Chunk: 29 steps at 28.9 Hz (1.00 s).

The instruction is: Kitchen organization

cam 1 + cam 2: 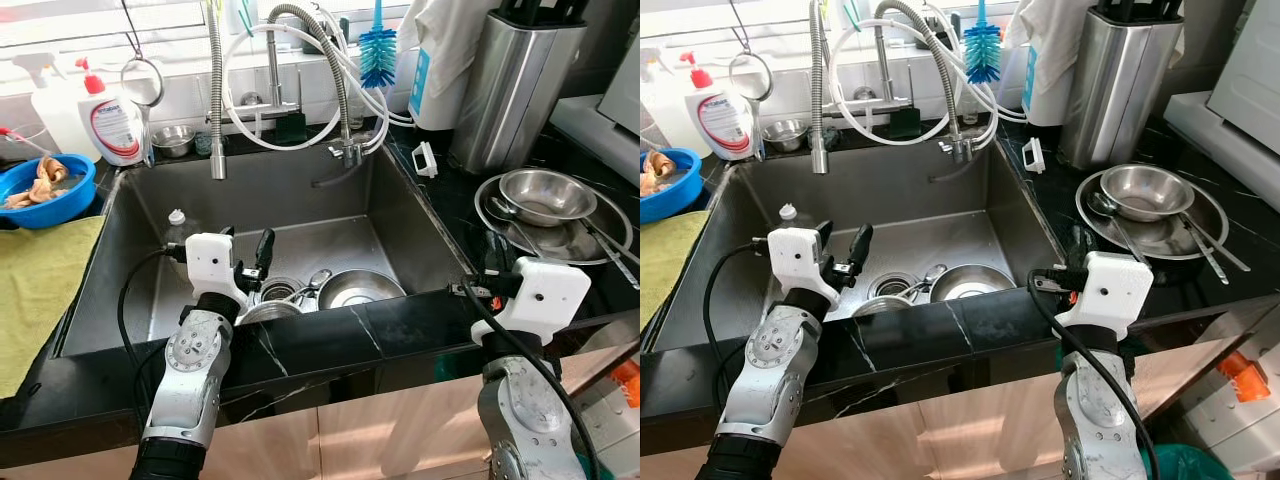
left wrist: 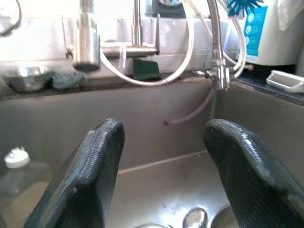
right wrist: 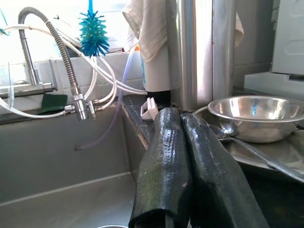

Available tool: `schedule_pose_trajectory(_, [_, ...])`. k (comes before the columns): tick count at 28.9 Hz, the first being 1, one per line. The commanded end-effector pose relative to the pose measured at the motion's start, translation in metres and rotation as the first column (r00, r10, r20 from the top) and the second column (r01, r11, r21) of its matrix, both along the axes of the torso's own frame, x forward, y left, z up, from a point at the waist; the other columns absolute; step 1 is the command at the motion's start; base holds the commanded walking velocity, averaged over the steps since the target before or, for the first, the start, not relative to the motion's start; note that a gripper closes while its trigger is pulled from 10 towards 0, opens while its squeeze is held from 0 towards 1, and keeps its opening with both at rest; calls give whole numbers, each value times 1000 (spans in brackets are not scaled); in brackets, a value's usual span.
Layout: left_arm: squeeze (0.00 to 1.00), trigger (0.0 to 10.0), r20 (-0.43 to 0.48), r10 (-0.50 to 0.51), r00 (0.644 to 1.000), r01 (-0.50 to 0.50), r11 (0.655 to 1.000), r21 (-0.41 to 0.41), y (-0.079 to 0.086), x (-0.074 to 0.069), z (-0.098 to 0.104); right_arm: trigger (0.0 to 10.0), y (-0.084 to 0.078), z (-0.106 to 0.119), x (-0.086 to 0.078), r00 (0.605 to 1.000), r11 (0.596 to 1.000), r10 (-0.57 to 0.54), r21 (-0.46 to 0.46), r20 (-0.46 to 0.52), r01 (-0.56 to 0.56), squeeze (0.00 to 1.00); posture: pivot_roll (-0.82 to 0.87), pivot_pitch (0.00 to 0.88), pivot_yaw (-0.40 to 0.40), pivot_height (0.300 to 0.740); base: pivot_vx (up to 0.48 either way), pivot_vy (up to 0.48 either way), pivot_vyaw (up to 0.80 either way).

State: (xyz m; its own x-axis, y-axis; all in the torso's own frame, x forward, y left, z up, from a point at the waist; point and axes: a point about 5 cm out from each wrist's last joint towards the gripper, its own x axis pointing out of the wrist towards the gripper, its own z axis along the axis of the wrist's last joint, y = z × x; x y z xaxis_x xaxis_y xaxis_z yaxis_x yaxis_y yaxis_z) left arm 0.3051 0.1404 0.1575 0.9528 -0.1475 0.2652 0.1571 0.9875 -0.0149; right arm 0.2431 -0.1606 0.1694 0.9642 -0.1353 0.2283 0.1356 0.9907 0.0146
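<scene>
Left pincer (image 2: 164,175), fingers spread and empty, above the sink (image 1: 140,230) near a bowl (image 1: 358,288); right pincer (image 3: 187,166), fingers pressed together, over the counter (image 1: 450,215).

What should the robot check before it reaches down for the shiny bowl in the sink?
1. Left claw open wide enough: ok, its fingers are spread apart above the sink.
2. Left claw empty: ok, nothing sits between its fingers.
3. Round steel bowl in the sink within view: ok, it lies near the drain, beside a metal spoon.
4. Path down to the bowl: cannot tell; a clear plastic bottle with a white cap stands close to the left arm.
5. Right claw out of the way: ok, shut and empty, over the black counter.
6. Bowl empty: cannot tell.
</scene>
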Motion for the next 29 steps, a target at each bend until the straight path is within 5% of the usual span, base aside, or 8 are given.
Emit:
schedule_pose_trajectory(1, [0, 10000, 105, 37, 994, -39, 999, 10, 6, 0, 23, 10000, 1, 2, -1, 1000, 1000, 5, -3, 14, -5, 0, -142, 0, 65, 740, 0, 0, 0])
schedule_pose_trajectory(29, [0, 10000, 107, 28, 994, -29, 1000, 11, 1, -7, 24, 10000, -1, 0, -2, 1000, 1000, -3, -17, 7, 4, 0, -140, 0, 60, 740, 0, -108, 0])
